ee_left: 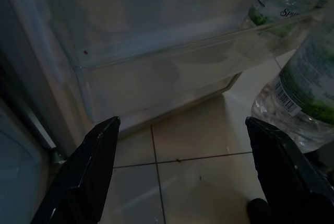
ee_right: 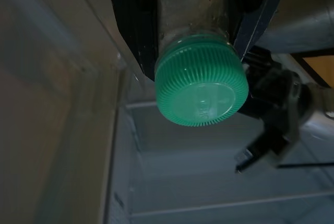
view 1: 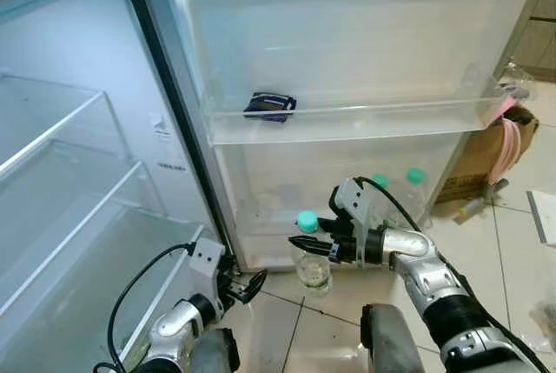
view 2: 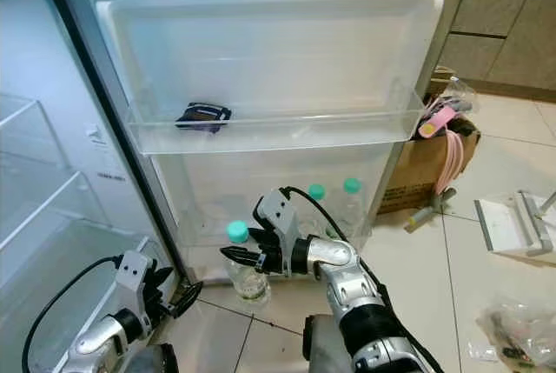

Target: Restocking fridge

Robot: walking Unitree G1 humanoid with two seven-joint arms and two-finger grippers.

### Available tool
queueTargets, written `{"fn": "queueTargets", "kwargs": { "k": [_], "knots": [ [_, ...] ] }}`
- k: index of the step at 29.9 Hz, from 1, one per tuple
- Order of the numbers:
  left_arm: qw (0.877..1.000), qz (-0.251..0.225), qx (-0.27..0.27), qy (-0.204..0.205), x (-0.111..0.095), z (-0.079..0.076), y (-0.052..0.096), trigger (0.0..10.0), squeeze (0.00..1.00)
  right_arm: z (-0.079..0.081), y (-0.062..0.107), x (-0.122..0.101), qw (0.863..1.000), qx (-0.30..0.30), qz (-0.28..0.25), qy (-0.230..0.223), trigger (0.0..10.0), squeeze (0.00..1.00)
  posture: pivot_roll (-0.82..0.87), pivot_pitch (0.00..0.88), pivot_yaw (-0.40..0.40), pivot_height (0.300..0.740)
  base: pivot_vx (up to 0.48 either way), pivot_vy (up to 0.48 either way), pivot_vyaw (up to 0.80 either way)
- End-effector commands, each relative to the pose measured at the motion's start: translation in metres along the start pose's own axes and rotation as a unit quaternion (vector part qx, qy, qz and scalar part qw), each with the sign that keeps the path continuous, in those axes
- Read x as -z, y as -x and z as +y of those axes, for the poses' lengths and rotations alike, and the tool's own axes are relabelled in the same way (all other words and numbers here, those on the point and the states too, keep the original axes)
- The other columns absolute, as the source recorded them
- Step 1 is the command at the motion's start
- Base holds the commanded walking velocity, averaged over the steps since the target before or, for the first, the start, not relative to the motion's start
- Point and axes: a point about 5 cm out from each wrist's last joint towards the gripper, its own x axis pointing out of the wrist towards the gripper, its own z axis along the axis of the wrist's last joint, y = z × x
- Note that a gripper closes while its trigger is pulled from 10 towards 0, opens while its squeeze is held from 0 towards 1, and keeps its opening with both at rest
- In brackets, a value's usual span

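- Gripping the water bottle (view 1: 313,262) at its neck, under the green cap (ee_right: 201,85), the right gripper (view 1: 314,236) holds it before the door's bottom shelf (view 2: 208,234).
- Left gripper (ee_left: 182,172) hangs spread, low near the floor.
- Probably heavy, slick plastic; the neck is safest.

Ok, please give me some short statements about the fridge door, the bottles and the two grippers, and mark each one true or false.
1. The right gripper holds a bottle by its neck, under the green cap. True.
2. The upper door shelf holds three bottles. False: it holds one small dark packet.
3. Two more green-capped bottles stand in the lower door shelf. True.
4. The left gripper is shut on a bottle. False: it is open, low near the floor, holding nothing.
5. The fridge door is closed. False: it stands open.
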Motion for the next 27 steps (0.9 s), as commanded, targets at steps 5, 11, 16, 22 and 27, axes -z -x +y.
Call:
{"fn": "queueTargets", "kwargs": {
  "k": [5, 11, 16, 22, 27],
  "knots": [
    [0.999, -0.026, 0.03, -0.011, -0.007, -0.001, 0.001, 10.0, 0.0, -0.003, 0.005, -0.024, 0.999, -0.02, -0.026, 0.013, 10.0, 0.0, -0.09, 0.0, -0.014, 0.451, 0.0, 0.0, 0.0],
    [0.998, -0.042, 0.051, -0.014, -0.012, -0.003, -0.001, 10.0, 0.0, -0.006, 0.006, -0.04, 0.999, -0.016, -0.036, 0.032, 10.0, 0.0, -0.09, 0.0, -0.015, 0.426, 0.0, 0.0, 0.0],
    [0.996, -0.056, 0.066, -0.018, -0.017, -0.005, -0.003, 10.0, 0.0, -0.01, 0.009, -0.053, 0.997, 0.001, -0.078, 0.022, 10.0, 0.0, -0.09, 0.0, -0.016, 0.421, 0.0, 0.0, 0.0],
    [0.995, -0.064, 0.074, -0.022, -0.02, -0.003, -0.001, 10.0, 0.0, -0.011, -0.003, -0.069, 0.993, 0.033, -0.104, 0.032, 10.0, 0.0, -0.09, 0.0, -0.017, 0.421, 0.0, 0.0, 0.0],
    [0.994, -0.069, 0.077, -0.023, -0.02, -0.004, 0.0, 10.0, 0.0, -0.013, -0.016, -0.066, 0.991, 0.088, -0.089, 0.056, 10.0, 0.0, -0.08, 0.0, -0.02, 0.421, 0.0, 0.0, 0.0]
  ]
}}
